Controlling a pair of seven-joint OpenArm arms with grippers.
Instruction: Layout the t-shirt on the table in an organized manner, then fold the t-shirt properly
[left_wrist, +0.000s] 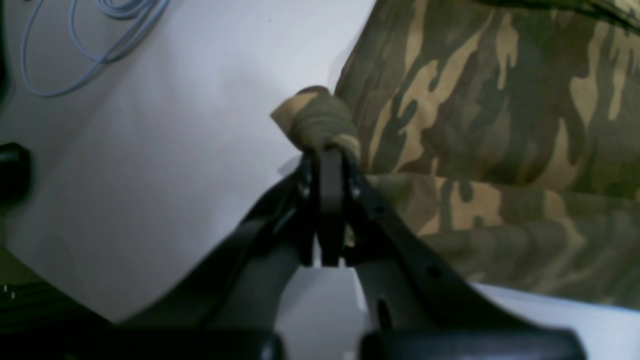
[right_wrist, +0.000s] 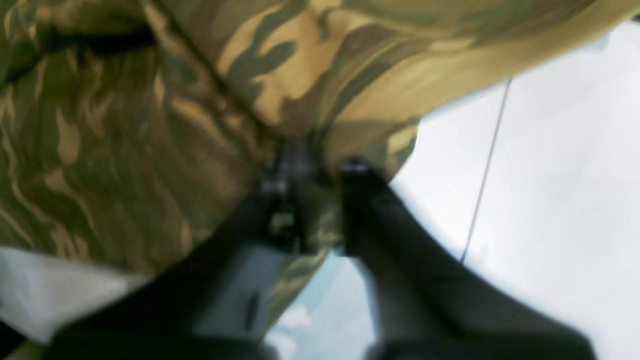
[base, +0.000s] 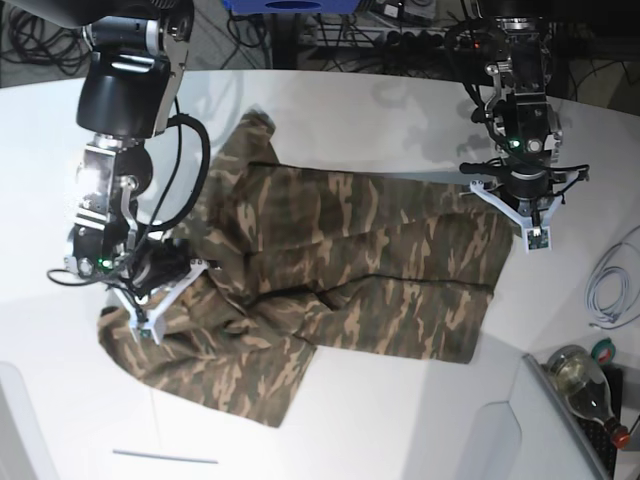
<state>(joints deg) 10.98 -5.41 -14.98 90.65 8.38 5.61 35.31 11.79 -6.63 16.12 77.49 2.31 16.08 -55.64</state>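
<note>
Base view showed the camouflage t-shirt spread across the middle of the white table, rumpled and partly doubled over itself, with one narrow end reaching toward the far side and a loose flap hanging toward the near left; the right gripper sat at the shirt's left edge, and the left gripper sat at its right edge, the two well apart with the cloth between them. Left wrist view had the left gripper clamped tight on a small bunched fold of the t-shirt, that pinched corner standing up just above the bare table; a pale blue cable lay looped on the tabletop off to the far left. Right wrist view was blurred, but the right gripper appeared closed on an edge of the t-shirt, cloth draping over and between its dark fingers; the table lay to the right, crossed by a thin seam line. A glass bottle lay at the near right corner in the base view.
</note>
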